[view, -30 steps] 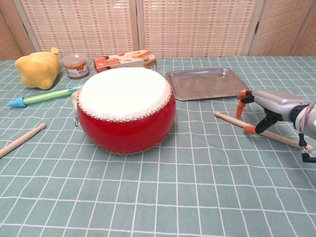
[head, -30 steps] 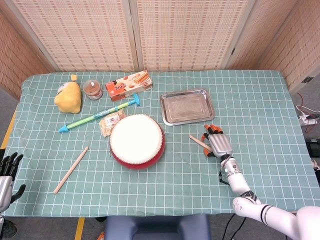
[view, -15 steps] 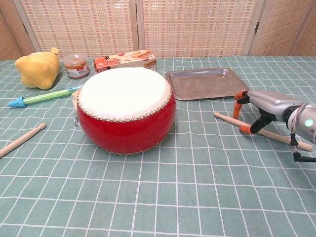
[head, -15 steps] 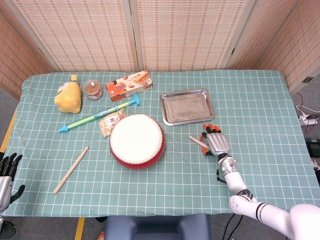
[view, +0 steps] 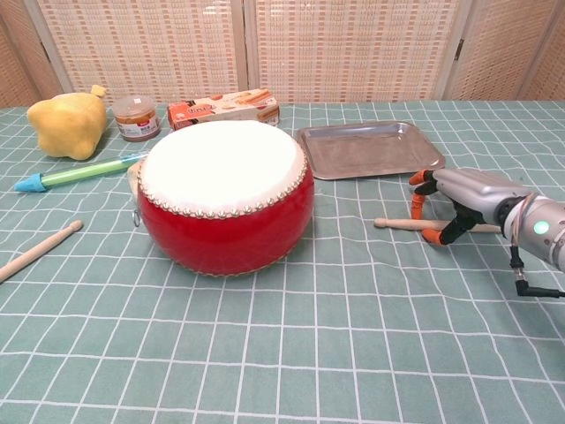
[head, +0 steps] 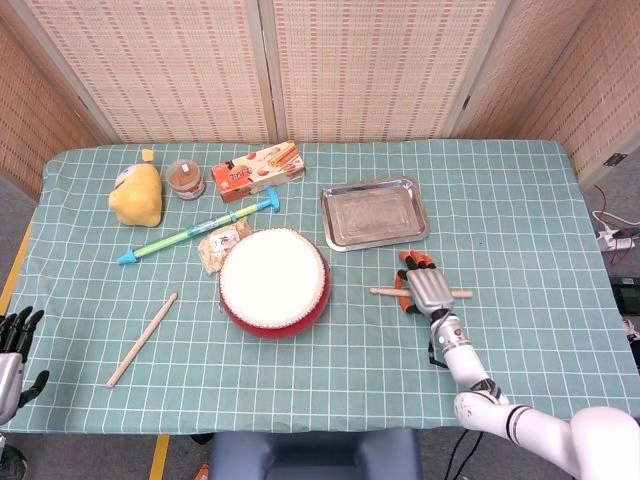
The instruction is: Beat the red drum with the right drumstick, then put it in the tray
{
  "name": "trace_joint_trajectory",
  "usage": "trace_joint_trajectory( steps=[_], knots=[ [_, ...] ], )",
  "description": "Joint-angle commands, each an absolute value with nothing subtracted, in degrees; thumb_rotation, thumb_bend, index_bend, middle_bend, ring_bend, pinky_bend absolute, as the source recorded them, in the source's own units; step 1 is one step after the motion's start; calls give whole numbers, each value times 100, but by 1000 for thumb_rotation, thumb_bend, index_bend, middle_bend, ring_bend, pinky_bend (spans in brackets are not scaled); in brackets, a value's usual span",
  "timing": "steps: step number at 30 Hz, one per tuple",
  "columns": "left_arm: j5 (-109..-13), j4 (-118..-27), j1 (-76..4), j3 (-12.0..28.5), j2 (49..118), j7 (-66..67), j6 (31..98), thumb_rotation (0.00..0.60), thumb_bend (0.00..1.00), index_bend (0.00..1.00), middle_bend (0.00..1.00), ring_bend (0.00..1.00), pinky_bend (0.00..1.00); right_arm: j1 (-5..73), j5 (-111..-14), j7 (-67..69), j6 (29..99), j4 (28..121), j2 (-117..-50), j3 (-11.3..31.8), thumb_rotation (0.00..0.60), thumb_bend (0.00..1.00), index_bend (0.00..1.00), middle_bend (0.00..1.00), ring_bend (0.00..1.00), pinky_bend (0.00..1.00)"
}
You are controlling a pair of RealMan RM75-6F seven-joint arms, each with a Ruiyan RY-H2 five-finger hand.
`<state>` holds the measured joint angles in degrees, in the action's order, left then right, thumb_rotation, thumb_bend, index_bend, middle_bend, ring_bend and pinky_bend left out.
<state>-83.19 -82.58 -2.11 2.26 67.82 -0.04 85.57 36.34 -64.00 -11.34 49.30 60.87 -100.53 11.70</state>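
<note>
The red drum with its white skin stands mid-table, large in the chest view. To its right the right drumstick lies flat on the cloth, running left to right. My right hand arches over the stick's middle, with orange fingertips down on its far side and the thumb on its near side; the grip is not closed. Just beyond the hand sits the empty metal tray. My left hand hangs off the table's left edge with its fingers spread, holding nothing.
A second drumstick lies to the drum's front left. Behind the drum are a yellow plush toy, a small jar, a biscuit box, a blue-green toy stick and a snack packet.
The right hand has moved a little toward the drum. The right drumstick has swung under it from a diagonal to a left-right lie.
</note>
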Motion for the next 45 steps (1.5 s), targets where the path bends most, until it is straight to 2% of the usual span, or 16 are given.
trace_joint_trajectory(
  steps=[1,11,16,21,25,34,38,45],
  knots=[
    [-8310,-8241,-193,227,6778,-29,8575,600,254,0,0,0,0,3595,-6518,-966,5040,6166,-10024,1161,600,449,573,102,0,101],
    [-8346,-8252,-158,215,6744,-56,8630,600,252,0,0,0,0,3164,-7148,765,5676,7632,-9042,1390,600,495,665,172,46,116],
    [-8406,-8349,-157,219,6701,19,8692,600,253,0,0,0,0,2931,-7509,2561,5885,8247,-8516,1592,600,513,691,200,76,135],
    [-8452,-8459,-165,215,6646,105,8717,600,254,0,0,0,0,2820,-7920,4796,5787,8287,-8164,1619,600,516,694,208,88,136],
    [-8483,-8537,-175,198,6614,153,8702,600,254,0,0,0,0,2864,-8415,6299,5708,7754,-8149,1395,600,520,705,223,109,153],
    [-8449,-8609,-163,183,6568,198,8671,600,253,0,0,0,0,3276,-8987,9574,5613,6105,-8885,933,600,524,711,231,131,192],
    [-8442,-8596,-161,173,6573,184,8652,600,254,0,0,0,0,3452,-9131,10427,5585,5500,-9186,739,600,524,707,236,155,196],
    [-8426,-8546,-140,163,6585,136,8650,600,253,0,0,0,0,3630,-9326,11367,5730,4600,-9599,409,600,525,636,274,191,222]
  ],
)
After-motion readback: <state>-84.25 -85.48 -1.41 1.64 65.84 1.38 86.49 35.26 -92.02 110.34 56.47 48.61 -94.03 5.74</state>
